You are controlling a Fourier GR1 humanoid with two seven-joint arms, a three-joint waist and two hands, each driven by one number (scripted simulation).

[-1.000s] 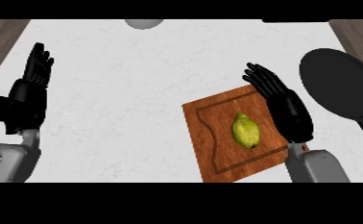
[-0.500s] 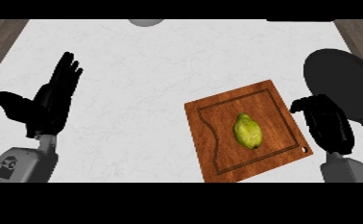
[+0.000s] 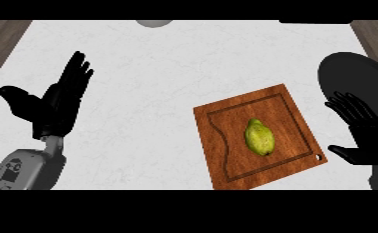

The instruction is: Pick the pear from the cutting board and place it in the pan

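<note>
- Light even and fairly bright across the pale desk (image 3: 184, 72); no hot spots, no glare on its marbled top.
- No clear light source; illumination reads diffuse, from above.
- Shadows nearly none: pear (image 3: 259, 136) casts only a faint dark edge on the cutting board (image 3: 221, 127), which shows a mild sheen in its wood grain.
- Left robot hand (image 3: 63, 99) and right robot hand (image 3: 358, 127) read as near-flat black, little surface detail.
- Pan (image 3: 347, 77), right of frame, equally dark; it merges with the right robot hand.
- Edges slightly soft throughout.
</note>
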